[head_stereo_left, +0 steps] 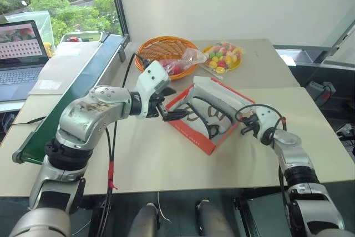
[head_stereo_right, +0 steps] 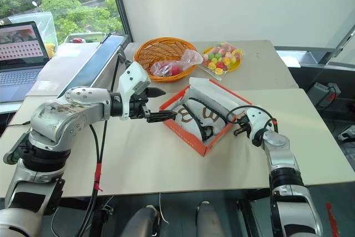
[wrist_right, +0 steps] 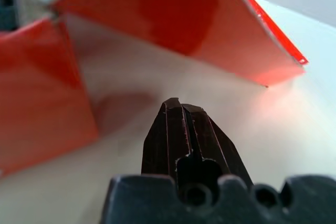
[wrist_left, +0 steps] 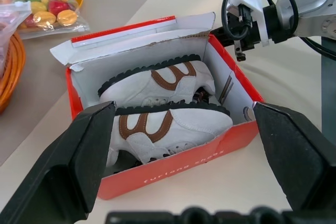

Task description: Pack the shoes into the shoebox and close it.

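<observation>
**Red box open, both shoes inside**

Red shoebox (head_stereo_left: 206, 137) sits mid-table with its lid (wrist_left: 142, 35) up on the far side. I see both shoes (wrist_left: 168, 103) lying inside. My left gripper (head_stereo_left: 169, 109) hangs wide open at its left edge; my right gripper (wrist_right: 184, 124), fingers pressed together, is beside its right wall.

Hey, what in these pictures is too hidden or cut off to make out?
- Shoebox lid: in the left wrist view only its white underside shows, so any emblem is hidden.
- Shoes: laces and far sides hidden by the box walls.
- Right gripper: in its wrist view the box beyond its shut fingers is blurred.
</observation>
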Controlling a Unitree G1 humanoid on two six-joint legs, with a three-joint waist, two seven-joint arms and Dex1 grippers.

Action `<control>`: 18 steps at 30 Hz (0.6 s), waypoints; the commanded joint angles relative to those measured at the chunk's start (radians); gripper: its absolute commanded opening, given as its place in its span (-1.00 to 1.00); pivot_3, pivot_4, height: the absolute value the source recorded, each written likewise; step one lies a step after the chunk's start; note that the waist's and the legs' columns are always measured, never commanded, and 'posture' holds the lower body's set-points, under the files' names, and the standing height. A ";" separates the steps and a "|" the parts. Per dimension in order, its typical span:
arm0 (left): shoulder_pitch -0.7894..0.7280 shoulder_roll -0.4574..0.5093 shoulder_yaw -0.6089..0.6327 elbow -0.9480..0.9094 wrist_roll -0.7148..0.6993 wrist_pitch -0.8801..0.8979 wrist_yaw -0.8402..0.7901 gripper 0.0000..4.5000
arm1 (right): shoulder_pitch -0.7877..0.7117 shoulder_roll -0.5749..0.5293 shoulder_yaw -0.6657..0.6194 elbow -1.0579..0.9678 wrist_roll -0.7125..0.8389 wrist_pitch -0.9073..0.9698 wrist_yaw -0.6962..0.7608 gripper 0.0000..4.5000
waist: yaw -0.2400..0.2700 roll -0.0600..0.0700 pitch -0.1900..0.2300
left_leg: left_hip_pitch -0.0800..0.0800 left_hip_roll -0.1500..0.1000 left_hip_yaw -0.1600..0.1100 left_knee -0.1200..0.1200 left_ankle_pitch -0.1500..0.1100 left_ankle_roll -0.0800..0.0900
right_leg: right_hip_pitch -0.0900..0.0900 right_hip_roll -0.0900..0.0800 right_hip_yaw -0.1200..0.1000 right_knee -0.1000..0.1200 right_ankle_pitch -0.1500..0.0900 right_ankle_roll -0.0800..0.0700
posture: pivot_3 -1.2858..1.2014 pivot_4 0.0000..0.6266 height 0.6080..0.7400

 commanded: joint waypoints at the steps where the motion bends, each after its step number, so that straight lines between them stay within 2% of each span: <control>1: -0.006 0.000 0.030 -0.038 -0.008 0.004 0.009 0.99 | -0.023 0.025 -0.010 0.003 0.046 -0.026 0.076 -1.00 | 0.000 0.000 0.000 | 0.000 0.000 0.000 0.000 0.000 0.000 | 0.000 0.000 0.000 0.000 0.000 0.000 | 0.03 -0.52 1.00; 5: -0.004 -0.002 0.030 -0.036 -0.005 0.002 0.014 0.99 | 0.021 0.060 0.000 -0.105 0.105 0.044 0.184 -1.00 | -0.004 0.000 0.000 | 0.000 0.000 0.000 0.000 0.000 0.000 | 0.000 0.000 0.000 0.000 0.000 0.000 | 0.03 -0.52 1.00; 10: -0.004 -0.005 0.026 -0.029 -0.001 -0.009 0.015 0.99 | 0.096 0.073 0.024 -0.273 0.142 0.158 0.242 -1.00 | -0.006 0.000 0.000 | 0.000 0.000 0.000 0.000 0.000 0.000 | 0.000 0.000 0.000 0.001 0.000 0.000 | 0.03 -0.52 1.00; 18: -0.010 -0.026 0.022 -0.023 0.002 -0.020 0.023 0.99 | 0.139 0.088 -0.010 -0.357 0.157 0.201 0.187 -1.00 | -0.006 0.000 0.000 | 0.000 0.000 0.000 0.000 0.000 0.000 | -0.001 0.000 0.000 0.001 0.000 0.000 | 0.03 -0.52 1.00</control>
